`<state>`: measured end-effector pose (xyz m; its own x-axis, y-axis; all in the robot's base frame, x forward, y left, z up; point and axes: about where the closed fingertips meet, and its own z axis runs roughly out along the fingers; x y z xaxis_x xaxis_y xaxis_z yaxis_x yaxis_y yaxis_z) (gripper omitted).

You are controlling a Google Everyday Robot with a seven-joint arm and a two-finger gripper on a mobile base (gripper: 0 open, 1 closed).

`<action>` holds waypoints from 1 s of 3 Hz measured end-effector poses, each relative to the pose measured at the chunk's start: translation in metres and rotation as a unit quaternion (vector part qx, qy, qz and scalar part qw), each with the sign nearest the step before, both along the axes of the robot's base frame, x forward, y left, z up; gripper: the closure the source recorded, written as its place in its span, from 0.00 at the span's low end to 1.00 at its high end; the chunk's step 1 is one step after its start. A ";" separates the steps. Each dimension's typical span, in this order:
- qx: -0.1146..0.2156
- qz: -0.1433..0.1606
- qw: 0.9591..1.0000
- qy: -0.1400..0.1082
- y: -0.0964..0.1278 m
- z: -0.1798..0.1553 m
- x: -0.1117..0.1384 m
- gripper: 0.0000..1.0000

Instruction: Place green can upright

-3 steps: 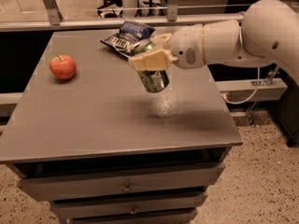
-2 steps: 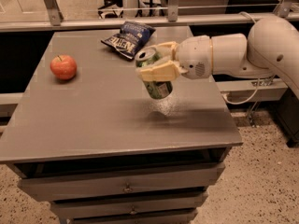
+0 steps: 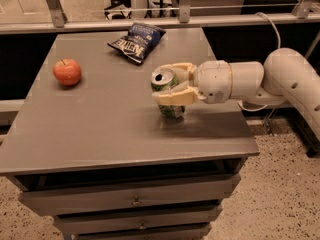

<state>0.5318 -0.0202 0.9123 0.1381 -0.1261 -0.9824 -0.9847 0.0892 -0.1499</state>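
Grey bench (image 3: 100, 134), drawers (image 3: 135, 201) in its front. White arm (image 3: 280, 76) reaches in from the right edge of the view, roughly level, over the bench's right side.

Pincer (image 3: 159, 84) sits right of bench centre, its pale fingers (image 3: 172, 97) pinching the green can (image 3: 172, 110), one finger on the far side and one on the near side, just below the can's top.

Can stands close to upright, with a slight tilt. Silver top end faces up and shows its opening. The green-and-white side shows below the near finger. The base is at bench level; cannot tell whether it rests on the surface.

Red apple (image 3: 67, 71) at left, well apart from the can. Dark blue chip bag (image 3: 136, 41) lies flat near the far edge, beyond the can.
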 end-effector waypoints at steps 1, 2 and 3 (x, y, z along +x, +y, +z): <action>0.018 0.001 1.000 0.017 -0.003 -0.017 -0.001 1.00; 0.019 0.001 1.000 0.019 -0.004 -0.013 -0.001 0.76; 0.019 -0.004 0.999 0.025 -0.009 -0.016 0.000 0.45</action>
